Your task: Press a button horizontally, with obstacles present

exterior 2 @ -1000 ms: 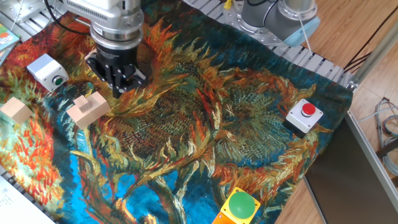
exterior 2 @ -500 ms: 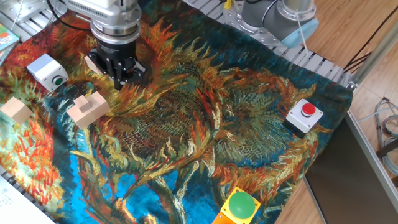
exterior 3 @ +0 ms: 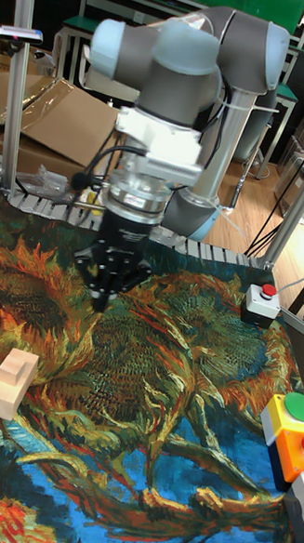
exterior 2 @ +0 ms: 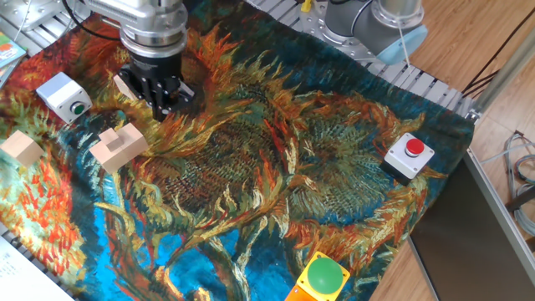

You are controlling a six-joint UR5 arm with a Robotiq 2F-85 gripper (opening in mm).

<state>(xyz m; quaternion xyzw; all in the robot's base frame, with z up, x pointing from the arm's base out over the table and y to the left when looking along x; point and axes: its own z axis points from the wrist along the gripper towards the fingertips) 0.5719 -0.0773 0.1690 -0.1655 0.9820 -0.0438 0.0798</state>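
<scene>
Upper left, the ribbed metal-and-black end effector (exterior 2: 160,107) hangs beside the boxy white-and-grey button (exterior 2: 78,108); finger gap unreadable. Notched bare-wood block (exterior 2: 119,146) sits below.

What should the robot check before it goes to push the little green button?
1. Green button in sight on its box: ok.
2. Button faces the gripper: ok.
3. Gripper touching the button: not ok, apart.
4. Notched block off the straight path: cannot tell, it sits close.
5. Cube out of the way: ok, on the button's far side.
6. Fingers shut for pressing: cannot tell.
</scene>
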